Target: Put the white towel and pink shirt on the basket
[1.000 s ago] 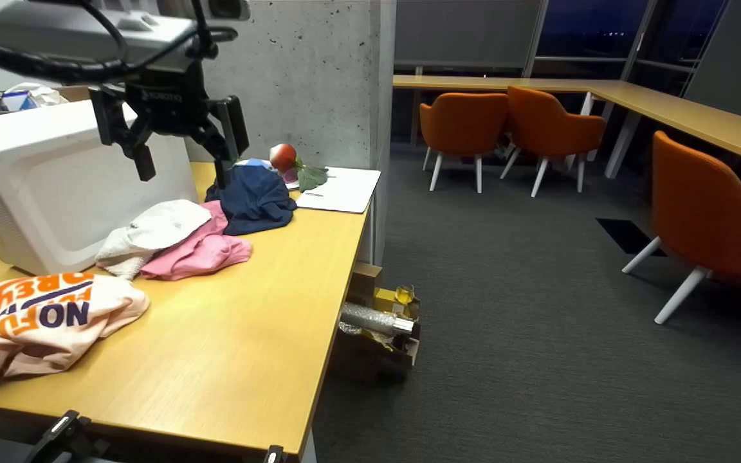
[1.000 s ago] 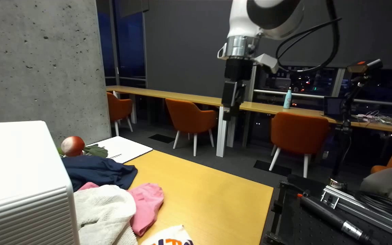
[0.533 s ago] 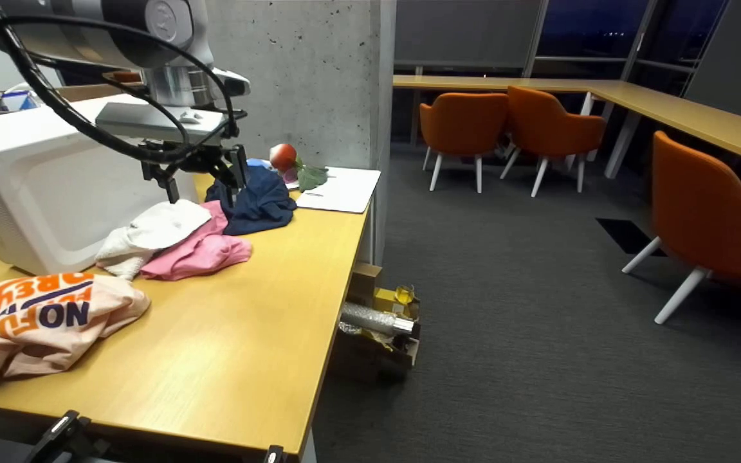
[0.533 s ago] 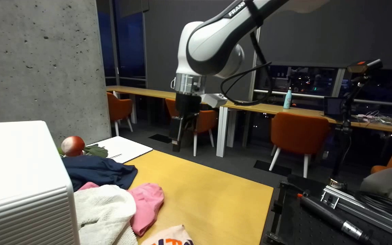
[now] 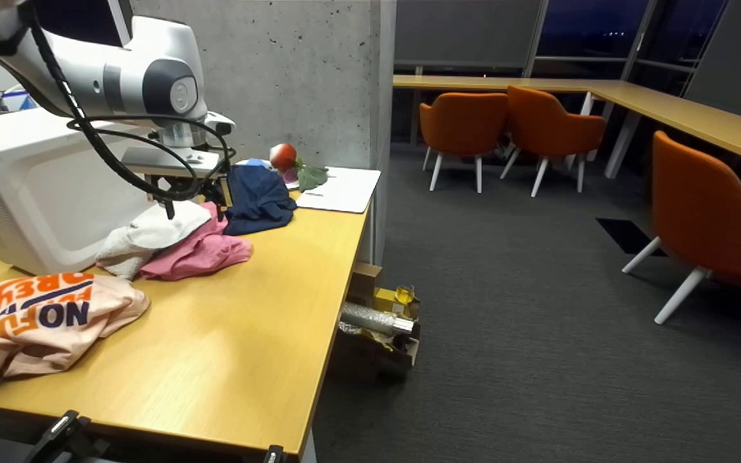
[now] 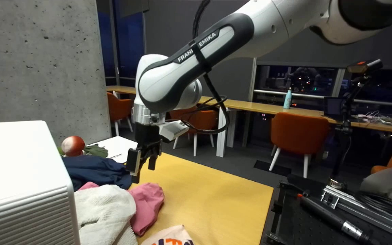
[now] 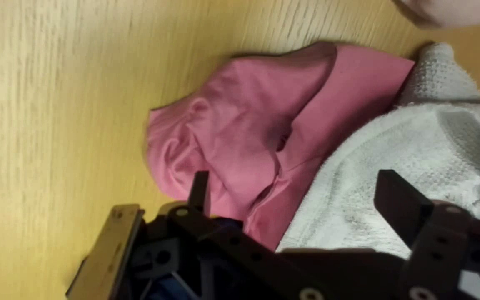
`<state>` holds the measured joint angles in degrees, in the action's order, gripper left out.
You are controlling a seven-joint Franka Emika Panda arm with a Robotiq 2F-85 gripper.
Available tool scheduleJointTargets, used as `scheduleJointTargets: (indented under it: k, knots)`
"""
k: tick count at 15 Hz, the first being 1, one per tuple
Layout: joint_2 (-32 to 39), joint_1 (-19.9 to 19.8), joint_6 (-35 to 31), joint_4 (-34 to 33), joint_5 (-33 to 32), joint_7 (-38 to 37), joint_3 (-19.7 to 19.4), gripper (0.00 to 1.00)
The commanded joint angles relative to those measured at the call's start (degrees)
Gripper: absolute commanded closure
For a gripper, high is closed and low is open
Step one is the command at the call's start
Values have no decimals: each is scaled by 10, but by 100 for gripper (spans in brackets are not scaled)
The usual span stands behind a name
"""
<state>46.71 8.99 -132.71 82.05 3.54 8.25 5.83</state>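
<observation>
The white towel (image 5: pixel 161 225) lies crumpled partly over the pink shirt (image 5: pixel 206 254) on the table, against a white plastic bin (image 5: pixel 62 186). The towel (image 6: pixel 104 207) and shirt (image 6: pixel 147 204) also show in an exterior view beside the bin (image 6: pixel 15 163). No opening of the bin shows, and I cannot tell whether it is the basket. My gripper (image 5: pixel 195 211) is open and empty, pointing down above the cloths. In the wrist view its fingers (image 7: pixel 293 173) are wide apart, one over the shirt (image 7: pixel 240 121), the other over the towel (image 7: pixel 369 166). Contact with either is not visible.
A navy cloth (image 5: pixel 260 199) lies behind the pink shirt. A peach shirt with printed letters (image 5: pixel 49 321) lies near the table's front edge. A red and white round object (image 5: pixel 282 156) and a white notepad (image 5: pixel 341 191) stand by the concrete pillar (image 5: pixel 306 77).
My arm has reached out over the table and the gripper has come down toward the towel and pink shirt, staying open. The cloths have not moved.
</observation>
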Motion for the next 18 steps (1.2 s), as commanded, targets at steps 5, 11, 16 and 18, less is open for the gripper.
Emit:
scheduleJointTargets:
  k: [5,11,16,18]
  knots:
    - [178,37,97,-252,-22,-5,7,0]
    - [285,62,185,-412,-21,0,-5,25]
    - [335,63,268,-525,-19,-4,-9,58]
    - [330,55,291,-529,-23,-10,-8,73]
